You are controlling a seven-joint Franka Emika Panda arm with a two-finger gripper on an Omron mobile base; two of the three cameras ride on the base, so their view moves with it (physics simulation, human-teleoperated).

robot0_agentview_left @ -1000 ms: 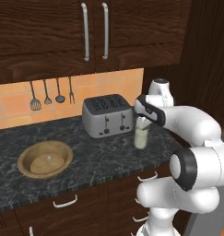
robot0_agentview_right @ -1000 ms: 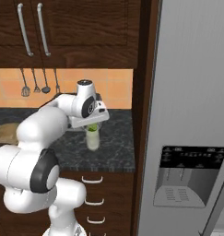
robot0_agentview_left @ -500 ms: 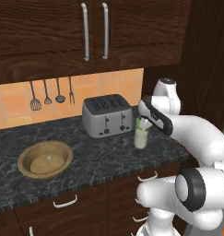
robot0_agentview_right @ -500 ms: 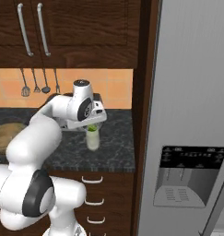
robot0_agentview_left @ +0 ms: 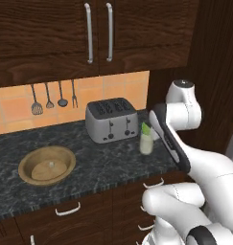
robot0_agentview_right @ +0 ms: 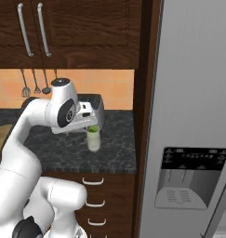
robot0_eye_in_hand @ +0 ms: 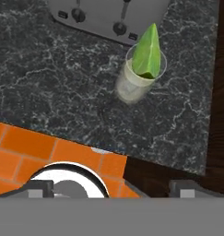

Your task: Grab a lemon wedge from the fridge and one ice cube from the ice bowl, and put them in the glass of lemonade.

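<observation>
The glass of lemonade (robot0_eye_in_hand: 140, 79) stands on the dark counter in front of the toaster, with the green-yellow lemon wedge (robot0_eye_in_hand: 148, 53) sticking up out of it. My gripper (robot0_eye_in_hand: 112, 187) hangs above and back from the glass, open, with nothing between its fingertips (robot0_eye_in_hand: 39, 187). In the left base view the glass of lemonade (robot0_agentview_left: 145, 142) carries the lemon wedge (robot0_agentview_left: 145, 128), and my arm's dark hand is just right of it. The wooden ice bowl (robot0_agentview_left: 47, 165) lies at the left with an ice cube (robot0_agentview_left: 52, 164) inside. The fridge (robot0_agentview_right: 193, 116) stands shut at the right.
A silver four-slot toaster (robot0_agentview_left: 111, 119) stands directly behind the glass. Utensils (robot0_agentview_left: 54, 97) hang on the orange tile wall. Dark wall cabinets (robot0_agentview_left: 96, 33) overhang the counter, and a tall dark panel (robot0_agentview_right: 143, 107) separates counter from fridge.
The arm's elbow has swung out to the right and the hand has drawn back from the glass. The lemon wedge stays in the glass.
</observation>
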